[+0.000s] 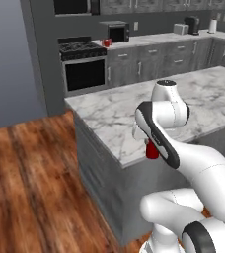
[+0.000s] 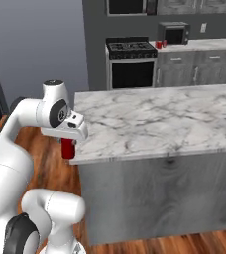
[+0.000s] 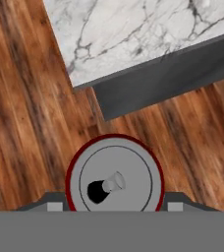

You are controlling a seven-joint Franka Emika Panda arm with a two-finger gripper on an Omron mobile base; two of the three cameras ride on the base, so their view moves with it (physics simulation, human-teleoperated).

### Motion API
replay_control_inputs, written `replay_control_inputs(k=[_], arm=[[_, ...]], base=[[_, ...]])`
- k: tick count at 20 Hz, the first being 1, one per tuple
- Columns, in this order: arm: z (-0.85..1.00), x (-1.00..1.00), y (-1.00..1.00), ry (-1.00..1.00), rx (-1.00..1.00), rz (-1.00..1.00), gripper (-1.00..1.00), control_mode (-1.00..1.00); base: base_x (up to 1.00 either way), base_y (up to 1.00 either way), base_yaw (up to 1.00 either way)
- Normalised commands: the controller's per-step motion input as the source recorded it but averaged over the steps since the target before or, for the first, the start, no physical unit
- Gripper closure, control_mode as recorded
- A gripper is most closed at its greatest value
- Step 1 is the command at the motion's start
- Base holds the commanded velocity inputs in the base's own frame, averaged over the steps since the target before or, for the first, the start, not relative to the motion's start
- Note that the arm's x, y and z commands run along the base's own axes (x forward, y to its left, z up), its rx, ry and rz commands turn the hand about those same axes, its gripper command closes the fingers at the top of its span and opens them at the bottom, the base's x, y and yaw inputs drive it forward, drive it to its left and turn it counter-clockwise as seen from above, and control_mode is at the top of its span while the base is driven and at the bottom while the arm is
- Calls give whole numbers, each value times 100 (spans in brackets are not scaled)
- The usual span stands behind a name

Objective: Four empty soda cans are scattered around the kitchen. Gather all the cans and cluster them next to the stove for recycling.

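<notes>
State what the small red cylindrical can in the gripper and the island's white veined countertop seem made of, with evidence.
Small red cylindrical can: probably painted metal, judging by its dull silver top with a pull-tab opening. White veined countertop: looks like polished marble, given the grey veins, though possibly imitation.

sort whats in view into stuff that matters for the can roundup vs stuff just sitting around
Job:
- small red cylindrical soda can with silver top, held in the tool
- second red can on the far counter
- wide black gas stove

Lying about:
- dark boxy countertop oven
- white marble island counter
</notes>
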Motion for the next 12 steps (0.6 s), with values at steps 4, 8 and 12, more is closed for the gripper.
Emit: replay_control_inputs(k=[4, 8, 12], arm=[[0, 0, 0, 0, 0, 0, 100, 100], [0, 0, 0, 0, 0, 0, 100, 100], [0, 0, 0, 0, 0, 0, 100, 100]], base=[[-1, 73, 0], [0, 73, 0], [-1, 72, 0]])
